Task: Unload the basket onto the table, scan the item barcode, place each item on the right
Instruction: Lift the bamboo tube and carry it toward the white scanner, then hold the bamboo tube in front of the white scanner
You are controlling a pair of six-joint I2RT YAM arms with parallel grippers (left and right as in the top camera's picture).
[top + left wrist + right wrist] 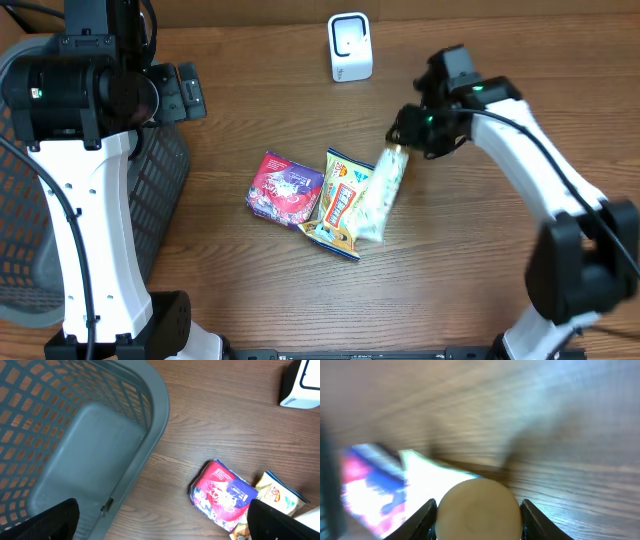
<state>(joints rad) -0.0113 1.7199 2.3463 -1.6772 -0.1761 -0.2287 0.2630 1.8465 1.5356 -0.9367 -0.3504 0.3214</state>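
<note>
Pale tube hangs above the table [470, 290] in the overhead view, leaning over the yellow packet [340, 200], with the pink packet [285, 187] just beside. The scanner [350, 47] stands well apart at the far edge. The right gripper [404, 138] pinches the upper end of the pale tube. It looks light and soft, with a smooth film that may slip. I judge this end is a fair place to hold, but the body can sag and turn.

In the left wrist view the left gripper [160, 527] is spread wide and holds nothing, near the basket [150, 390].

In the right wrist view the fingers [425, 521] press from both sides on the tube's cap, which shows round and beige here; the rest is blurred
</note>
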